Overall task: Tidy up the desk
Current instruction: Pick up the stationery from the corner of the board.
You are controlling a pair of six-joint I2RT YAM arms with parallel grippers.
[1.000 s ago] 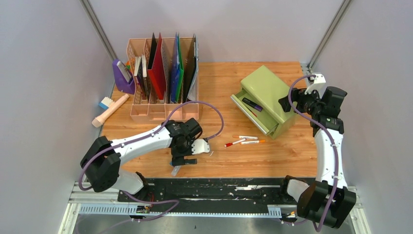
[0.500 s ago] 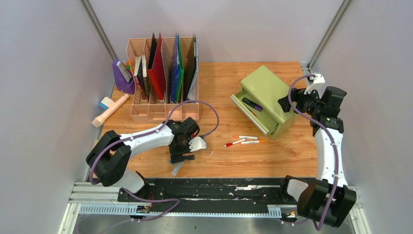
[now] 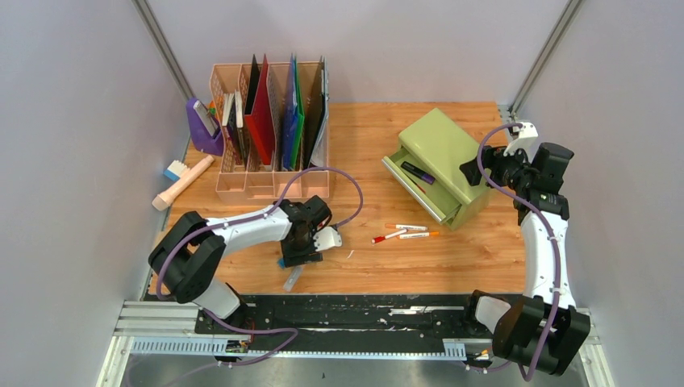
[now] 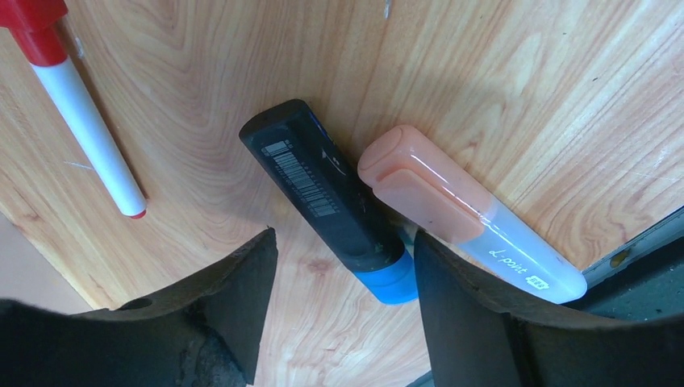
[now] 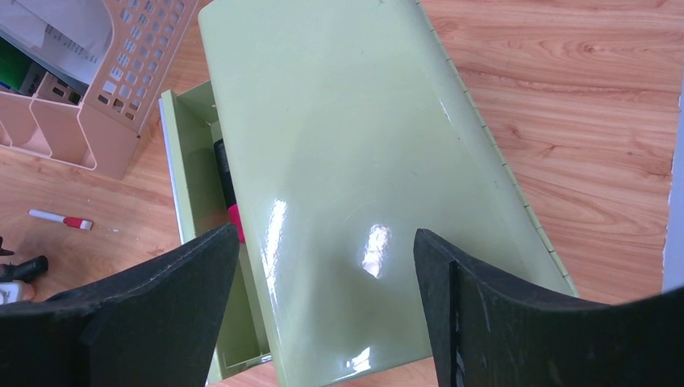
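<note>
On the desk (image 3: pixel 452 266), near its front edge, a black marker with a blue end (image 4: pixel 331 210) lies beside a clear highlighter with an orange cap (image 4: pixel 460 210). My left gripper (image 4: pixel 343 242) stands open astride the marker's blue end; its right finger is against the marker and a gap remains on the left. From above, my left gripper (image 3: pixel 294 260) covers most of the marker, and the highlighter (image 3: pixel 292 279) pokes out below. My right gripper (image 5: pixel 327 234) hangs open above the green cabinet (image 5: pixel 363 161), holding nothing.
The cabinet's drawer (image 3: pixel 411 181) is pulled out with a dark marker (image 3: pixel 418 172) inside. Three pens (image 3: pixel 407 233) lie mid-desk. A pink file organizer (image 3: pixel 270 129), a purple holder (image 3: pixel 203 127) and a brush (image 3: pixel 184 181) stand at back left. A black rail (image 3: pixel 363 310) runs along the front.
My left gripper has shifted slightly left over the black marker and its jaws have narrowed around it. The right arm has not moved.
</note>
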